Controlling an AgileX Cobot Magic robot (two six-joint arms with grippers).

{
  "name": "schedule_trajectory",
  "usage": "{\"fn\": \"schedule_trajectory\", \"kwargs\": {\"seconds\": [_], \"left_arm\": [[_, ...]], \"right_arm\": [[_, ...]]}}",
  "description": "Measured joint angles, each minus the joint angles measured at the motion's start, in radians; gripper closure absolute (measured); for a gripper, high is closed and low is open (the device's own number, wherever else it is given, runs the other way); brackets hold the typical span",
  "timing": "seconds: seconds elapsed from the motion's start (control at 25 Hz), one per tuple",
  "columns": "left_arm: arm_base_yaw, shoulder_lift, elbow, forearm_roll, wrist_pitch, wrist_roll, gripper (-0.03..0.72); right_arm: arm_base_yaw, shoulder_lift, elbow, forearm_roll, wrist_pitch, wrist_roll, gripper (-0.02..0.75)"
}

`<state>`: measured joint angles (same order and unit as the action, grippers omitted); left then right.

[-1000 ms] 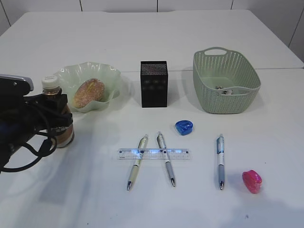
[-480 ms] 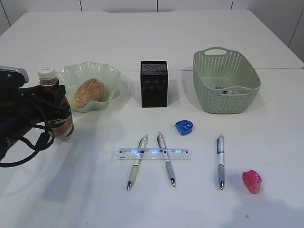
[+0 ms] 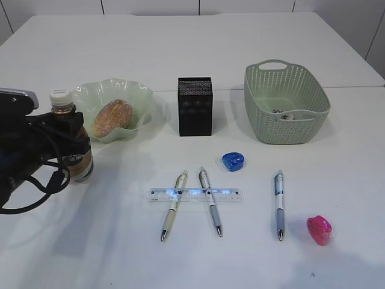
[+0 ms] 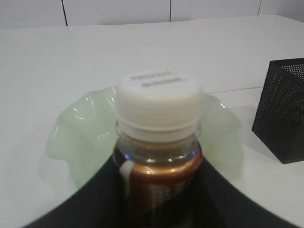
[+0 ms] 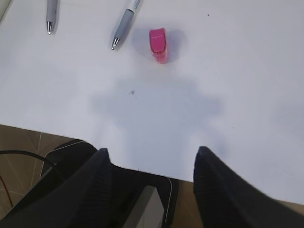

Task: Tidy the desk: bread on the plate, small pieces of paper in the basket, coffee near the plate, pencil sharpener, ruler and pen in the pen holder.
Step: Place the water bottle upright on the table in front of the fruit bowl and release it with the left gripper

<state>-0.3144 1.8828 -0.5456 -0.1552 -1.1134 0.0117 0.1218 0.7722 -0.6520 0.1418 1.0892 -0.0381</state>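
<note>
The coffee [image 3: 71, 150] is clamped at label height by the left gripper [image 3: 65, 139], its jaws partly closed against both sides of the bottle, as the left wrist view shows with the white cap [image 4: 157, 102] standing up between them. The bottle is kept upright, at about 8 o'clock of the plate [image 3: 135, 96] and close beside its rim; whether its base is on the desk [image 3: 198, 48] cannot be told. The spot is judged to have been chosen because the coffee belongs near the plate, so release is probably the step in hand.

The bread [image 3: 112, 117] is already lying in the plate. Scraps of paper [image 3: 281, 113] are seen in the basket [image 3: 286, 102], at 3 o'clock of the pen holder [image 3: 195, 106].

Below the holder, toward 6 o'clock, the ruler [image 3: 195, 194] is laid across two pens [image 3: 174, 205]; a third pen [image 3: 278, 205] lies apart at its 3 o'clock. A blue sharpener [image 3: 233, 161] and a pink sharpener [image 5: 158, 44] are not yet stowed.

The right gripper [image 5: 151, 180] is held partly open and empty over the near desk edge, judged parked until the stationery is taken up.
</note>
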Motion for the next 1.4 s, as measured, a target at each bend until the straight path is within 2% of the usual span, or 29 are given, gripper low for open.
{"fn": "schedule_trajectory", "kwargs": {"seconds": [1.4], "left_arm": [[0.0,0.038,-0.003,-0.003,-0.002,0.0,0.391]], "right_arm": [[0.0,0.0,0.0,0.007,-0.002,0.0,0.297]]}}
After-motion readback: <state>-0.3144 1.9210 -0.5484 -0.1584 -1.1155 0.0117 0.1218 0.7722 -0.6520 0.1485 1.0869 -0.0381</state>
